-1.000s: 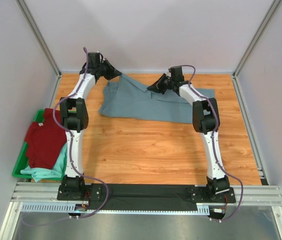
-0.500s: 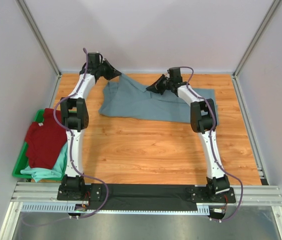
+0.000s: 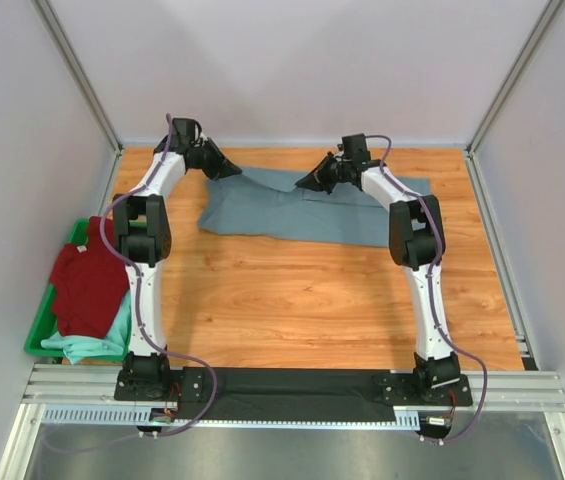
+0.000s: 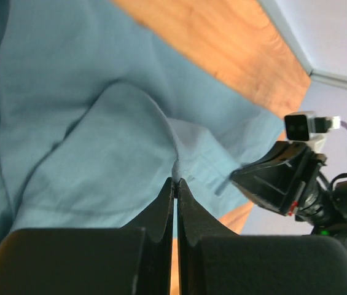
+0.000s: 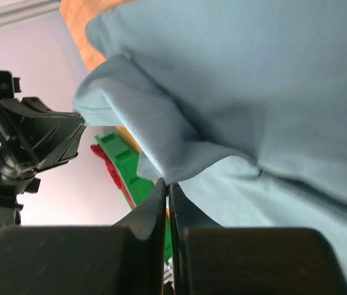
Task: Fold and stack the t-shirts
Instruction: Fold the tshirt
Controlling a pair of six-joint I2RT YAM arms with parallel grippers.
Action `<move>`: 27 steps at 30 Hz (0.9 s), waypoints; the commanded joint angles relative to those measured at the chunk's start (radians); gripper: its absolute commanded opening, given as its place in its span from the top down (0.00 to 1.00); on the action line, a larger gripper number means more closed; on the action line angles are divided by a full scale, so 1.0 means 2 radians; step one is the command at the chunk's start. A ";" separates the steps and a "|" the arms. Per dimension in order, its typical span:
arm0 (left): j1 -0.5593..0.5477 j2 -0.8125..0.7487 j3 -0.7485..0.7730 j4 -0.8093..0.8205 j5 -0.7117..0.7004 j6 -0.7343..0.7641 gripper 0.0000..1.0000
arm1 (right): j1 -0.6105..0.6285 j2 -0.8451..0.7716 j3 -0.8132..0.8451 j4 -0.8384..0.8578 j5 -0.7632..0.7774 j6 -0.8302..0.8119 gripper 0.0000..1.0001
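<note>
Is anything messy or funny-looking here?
Yes. The red t-shirt flops over the rim of the green bin, the mint t-shirt bunched beneath. The grey-blue t-shirt lies rumpled, pinched by the left gripper and right gripper.

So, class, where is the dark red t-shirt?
Top view: the dark red t-shirt lies at far left, in the green bin, atop the mint-green shirt.

Large t-shirt [image 3: 292, 205]: we saw plain slate grey-blue, upper centre.
Red t-shirt [image 3: 87, 285]: we saw dark red, lower left.
Mint t-shirt [image 3: 84, 347]: pale green.
Bin [image 3: 37, 335]: bright green.
Table [image 3: 292, 300]: orange wood grain.
</note>
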 commanded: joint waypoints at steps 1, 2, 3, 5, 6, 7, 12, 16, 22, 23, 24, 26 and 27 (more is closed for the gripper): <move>0.008 -0.073 -0.016 -0.045 0.027 0.027 1.00 | -0.001 -0.063 -0.028 -0.026 -0.031 -0.023 1.00; 0.008 -0.080 -0.030 -0.056 0.027 0.033 1.00 | -0.001 -0.072 -0.034 -0.030 -0.034 -0.026 1.00; 0.009 -0.088 -0.039 -0.062 0.022 0.039 1.00 | -0.001 -0.075 -0.042 -0.036 -0.037 -0.030 1.00; 0.010 -0.114 -0.071 -0.069 0.016 0.052 1.00 | -0.001 -0.082 -0.048 -0.049 -0.046 -0.042 1.00; 0.012 -0.131 -0.083 -0.069 0.011 0.053 1.00 | -0.001 -0.083 -0.050 -0.057 -0.047 -0.046 1.00; 0.013 -0.138 -0.106 -0.069 0.009 0.055 1.00 | 0.000 -0.083 -0.054 -0.069 -0.048 -0.055 1.00; 0.014 -0.154 -0.151 -0.079 0.008 0.068 1.00 | 0.005 -0.073 -0.058 -0.090 -0.063 -0.064 0.99; 0.014 -0.150 -0.151 -0.092 0.003 0.077 1.00 | 0.013 -0.060 -0.053 -0.103 -0.064 -0.071 0.99; 0.021 -0.156 -0.155 -0.118 -0.014 0.091 1.00 | 0.019 -0.063 -0.064 -0.117 -0.062 -0.082 0.99; 0.022 -0.157 -0.155 -0.122 -0.019 0.091 1.00 | 0.020 -0.063 -0.064 -0.121 -0.061 -0.082 0.99; 0.023 -0.159 -0.158 -0.125 -0.022 0.095 1.00 | 0.021 -0.063 -0.065 -0.129 -0.059 -0.085 0.99; 0.025 -0.158 -0.159 -0.132 -0.026 0.097 1.00 | 0.022 -0.063 -0.064 -0.135 -0.057 -0.088 0.99; 0.026 -0.158 -0.159 -0.138 -0.026 0.099 1.00 | 0.025 -0.063 -0.062 -0.147 -0.057 -0.092 0.99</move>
